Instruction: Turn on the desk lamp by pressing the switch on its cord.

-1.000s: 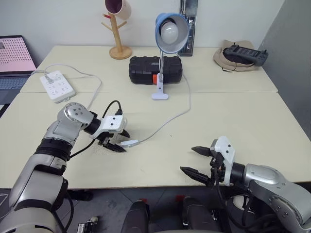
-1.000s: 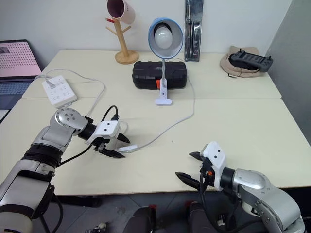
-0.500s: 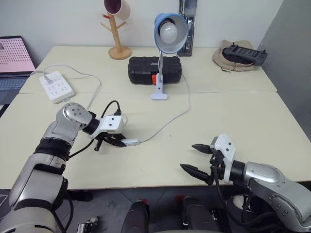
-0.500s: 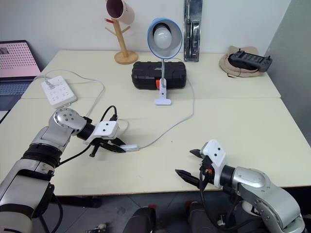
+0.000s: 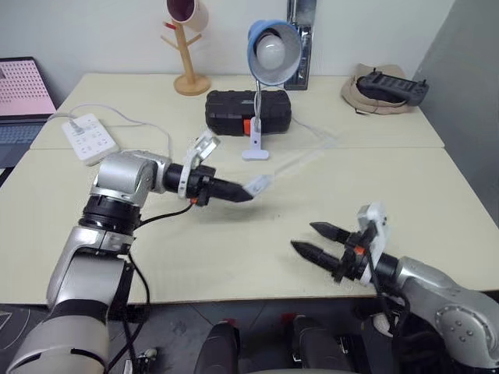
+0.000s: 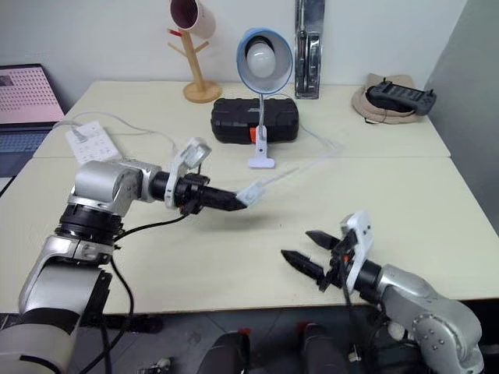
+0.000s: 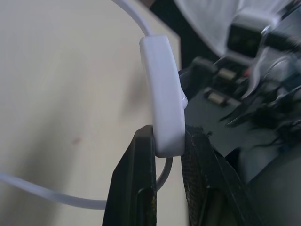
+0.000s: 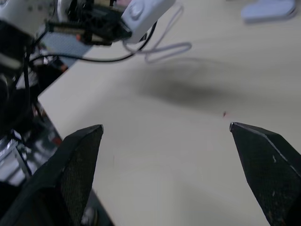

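My left gripper [image 5: 238, 192] pinches the switch [image 5: 256, 185] above the table [image 5: 234, 257]; my right gripper [image 5: 321, 241] hangs open at the near edge.

Both eye views look forward and down over the table [image 5: 234, 265], sharing nearly everything (slightly offset). The left wrist view sits close on the switch [image 7: 163, 94], blurred behind; the right wrist view sees it, apparently, from farther.

Two cream tables [image 5: 366, 179] stand against a white wall [image 5: 117, 31].
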Tool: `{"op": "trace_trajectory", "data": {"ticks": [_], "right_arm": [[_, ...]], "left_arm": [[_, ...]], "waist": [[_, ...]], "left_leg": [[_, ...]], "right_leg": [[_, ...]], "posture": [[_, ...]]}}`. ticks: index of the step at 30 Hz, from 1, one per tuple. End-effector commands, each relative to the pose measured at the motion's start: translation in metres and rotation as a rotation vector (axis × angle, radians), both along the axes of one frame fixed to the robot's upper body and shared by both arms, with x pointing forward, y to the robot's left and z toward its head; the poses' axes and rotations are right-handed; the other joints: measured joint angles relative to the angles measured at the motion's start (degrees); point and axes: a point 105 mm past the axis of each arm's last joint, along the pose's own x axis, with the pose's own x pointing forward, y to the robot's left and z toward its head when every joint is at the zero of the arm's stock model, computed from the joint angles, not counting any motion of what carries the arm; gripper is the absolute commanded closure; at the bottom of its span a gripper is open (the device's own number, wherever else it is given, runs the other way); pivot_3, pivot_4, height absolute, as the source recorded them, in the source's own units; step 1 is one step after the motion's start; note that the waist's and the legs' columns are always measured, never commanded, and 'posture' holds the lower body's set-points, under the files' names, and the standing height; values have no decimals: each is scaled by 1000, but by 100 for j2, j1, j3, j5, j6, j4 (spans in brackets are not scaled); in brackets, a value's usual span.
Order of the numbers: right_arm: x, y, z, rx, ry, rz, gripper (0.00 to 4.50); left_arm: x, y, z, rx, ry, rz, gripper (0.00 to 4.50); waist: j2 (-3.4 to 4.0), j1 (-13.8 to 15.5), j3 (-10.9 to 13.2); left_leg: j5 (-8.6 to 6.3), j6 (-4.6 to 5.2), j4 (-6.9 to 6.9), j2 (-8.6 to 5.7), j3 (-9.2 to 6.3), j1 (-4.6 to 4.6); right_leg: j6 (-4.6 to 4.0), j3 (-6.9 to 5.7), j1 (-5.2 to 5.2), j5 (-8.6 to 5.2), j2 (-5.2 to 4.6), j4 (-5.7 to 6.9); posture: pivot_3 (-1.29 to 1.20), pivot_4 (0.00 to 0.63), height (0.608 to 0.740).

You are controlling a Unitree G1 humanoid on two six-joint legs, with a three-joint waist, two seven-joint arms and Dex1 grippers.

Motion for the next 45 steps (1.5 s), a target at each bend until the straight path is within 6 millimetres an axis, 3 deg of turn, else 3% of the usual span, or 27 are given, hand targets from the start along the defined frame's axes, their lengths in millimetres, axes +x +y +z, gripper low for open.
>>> {"op": "trace_trajectory", "data": {"ticks": [1, 9, 20, 26, 31, 36, 43, 45], "right_arm": [[7, -2, 35, 241, 19, -11, 0], [4, 1, 73, 419, 104, 132, 0], [-1, 24, 65, 347, 191, 249, 0], [3, 26, 66, 368, 202, 255, 0], [6, 25, 68, 387, 209, 254, 893], [3, 26, 68, 384, 212, 266, 2188], [0, 27, 66, 381, 213, 270, 3626], [-2, 27, 65, 373, 214, 276, 3857]], "left_arm": [[-9, -14, 30, -140, 104, 9, 4102], [-41, -32, 24, -190, 198, -68, 4102], [-54, -33, 20, -212, 204, -93, 4102], [-57, -30, 18, -213, 208, -94, 4102], [-58, -30, 17, -214, 207, -96, 4102], [-59, -31, 17, -213, 207, -98, 4102], [-57, -34, 16, -214, 205, -102, 4102], [-56, -35, 16, -217, 205, -102, 4102]], "waist": [[1, -29, 1], [4, -46, 2], [4, -19, 2], [4, -12, 2], [4, 15, 2], [4, 19, 2], [4, 27, 2], [4, 27, 2]], "left_leg": [[0, 1, -4, 4, -1, 3], [0, 0, -10, 3, 3, 0], [1, 0, -7, 0, 9, -1], [1, 0, -5, -1, 11, -1], [1, 0, -6, -1, 10, -1], [1, 0, -7, 0, 11, -2], [1, 0, -7, -1, 11, -2], [1, 0, -8, 0, 12, -2]], "right_leg": [[-1, 0, 0, 0, 4, 1], [-9, 5, -3, 4, -1, -2], [-2, 10, -2, 1, -1, -6], [-1, 12, -3, 1, -1, -6], [-1, 10, -3, 1, -1, -7], [-1, 11, -3, 1, -1, -10], [-1, 11, -3, 0, -1, -9], [-1, 11, -3, 0, -1, -11]], "posture": [[0, 150, 740], [0, 150, 740], [0, 150, 740], [0, 150, 740], [0, 150, 740], [0, 150, 740], [0, 150, 740], [0, 150, 740]]}}
